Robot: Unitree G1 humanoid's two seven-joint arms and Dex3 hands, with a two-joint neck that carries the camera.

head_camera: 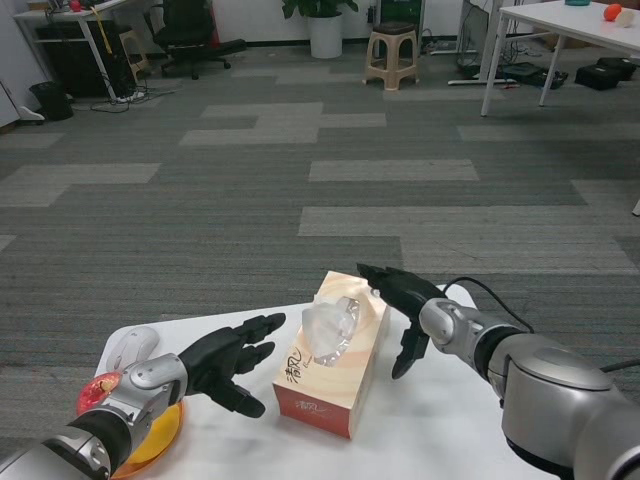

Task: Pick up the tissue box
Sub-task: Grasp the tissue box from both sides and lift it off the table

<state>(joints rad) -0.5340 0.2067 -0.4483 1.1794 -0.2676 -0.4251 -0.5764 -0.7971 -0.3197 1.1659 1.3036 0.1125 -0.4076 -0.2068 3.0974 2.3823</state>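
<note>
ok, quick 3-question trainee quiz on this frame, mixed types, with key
1. True or false: the left hand already holds the tissue box.
2. Which side of the box is the right hand on, in the head view?
A. picture's left
B. picture's right, near the far end
C. flat on top, pressing down
3. Fill in: the orange plate sits at the table's near ____ corner, under the left forearm.

Key
1. False: the left hand is open beside the box, with a gap showing.
2. B: fingers spread by the box's far right edge; contact cannot be told.
3. Left, beside a red ball and a white mouse.
</note>
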